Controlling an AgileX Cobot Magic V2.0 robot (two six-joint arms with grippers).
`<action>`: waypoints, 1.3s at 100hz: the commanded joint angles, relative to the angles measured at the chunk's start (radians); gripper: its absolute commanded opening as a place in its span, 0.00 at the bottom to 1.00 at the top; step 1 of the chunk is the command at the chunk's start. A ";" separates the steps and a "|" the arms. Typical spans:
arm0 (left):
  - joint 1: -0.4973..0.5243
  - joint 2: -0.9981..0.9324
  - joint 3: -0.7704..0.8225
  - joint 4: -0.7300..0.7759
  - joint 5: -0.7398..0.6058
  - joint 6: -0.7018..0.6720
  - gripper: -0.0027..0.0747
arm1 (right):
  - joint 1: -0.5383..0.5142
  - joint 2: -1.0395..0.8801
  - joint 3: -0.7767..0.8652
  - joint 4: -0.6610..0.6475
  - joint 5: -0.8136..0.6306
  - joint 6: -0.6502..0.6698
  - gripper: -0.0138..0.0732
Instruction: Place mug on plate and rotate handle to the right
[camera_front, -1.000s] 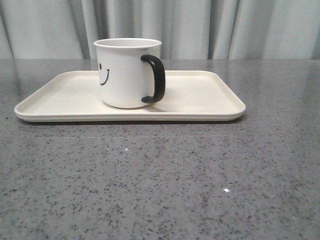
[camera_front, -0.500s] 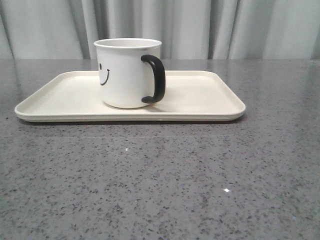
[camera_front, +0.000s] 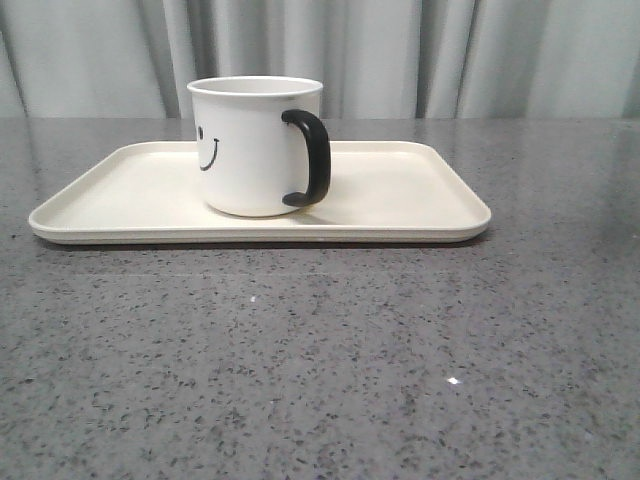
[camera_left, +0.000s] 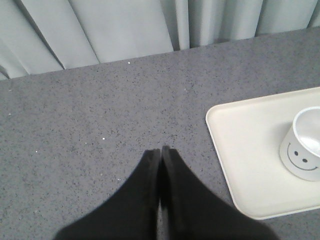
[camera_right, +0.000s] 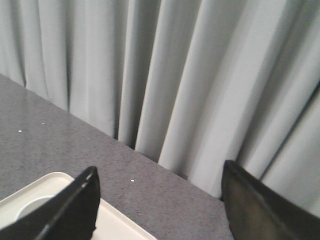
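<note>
The white mug (camera_front: 250, 150) with a black smiley face stands upright on the cream plate (camera_front: 420, 200), at about the plate's middle. Its black handle (camera_front: 312, 158) points to the right in the front view. Neither gripper shows in the front view. In the left wrist view my left gripper (camera_left: 161, 150) is shut with nothing in it, over bare table beside the plate (camera_left: 245, 150) and apart from the mug (camera_left: 304, 147). My right gripper (camera_right: 160, 169) is open and empty, raised above a corner of the plate (camera_right: 116, 226).
The plate lies on a grey speckled table (camera_front: 320, 360). A pale pleated curtain (camera_front: 400, 50) hangs along the table's far edge.
</note>
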 joint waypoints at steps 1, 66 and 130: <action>0.002 -0.031 0.035 -0.005 -0.105 -0.010 0.01 | 0.004 0.056 -0.101 0.078 0.040 -0.004 0.75; 0.002 -0.038 0.077 0.014 -0.114 -0.010 0.01 | 0.230 0.459 -0.352 0.124 0.107 -0.004 0.75; 0.002 -0.038 0.077 0.014 -0.112 -0.010 0.01 | 0.304 0.681 -0.352 0.087 0.192 -0.004 0.75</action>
